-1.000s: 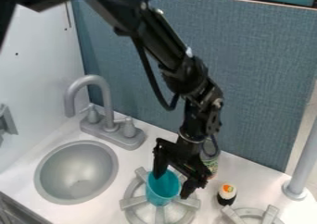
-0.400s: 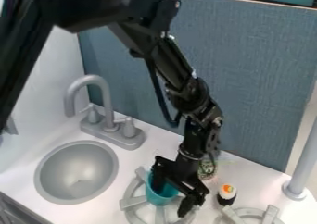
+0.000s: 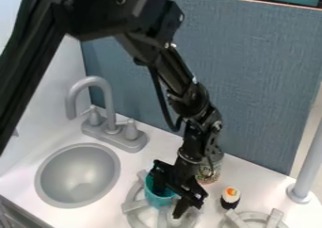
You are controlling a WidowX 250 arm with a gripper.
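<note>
Teal cup [image 3: 156, 201] approx 6 o'clock in view, at gray burner [image 3: 134, 206] on worktop [image 3: 195, 154]; burner prob. gives base support. End effector [image 3: 170, 202] at cup's mouth, partly inside, prob. bc. rim is easiest hold; can't tell if open or gripping. From cup: patterned can [image 3: 209, 171] approx 2 o'clock, sushi-like toy [image 3: 230, 198] 3 o'clock, sink [image 3: 78, 175] approx 10 o'clock.

The white counter [image 3: 134, 162] carries a grey tap [image 3: 113, 135] beside a round, set-in sink [image 3: 77, 176], two grey burners [image 3: 133, 206], a small sushi piece [image 3: 230, 198], a grey post [image 3: 308, 166] and, partly hidden, what looks like a jar [image 3: 210, 172].
</note>
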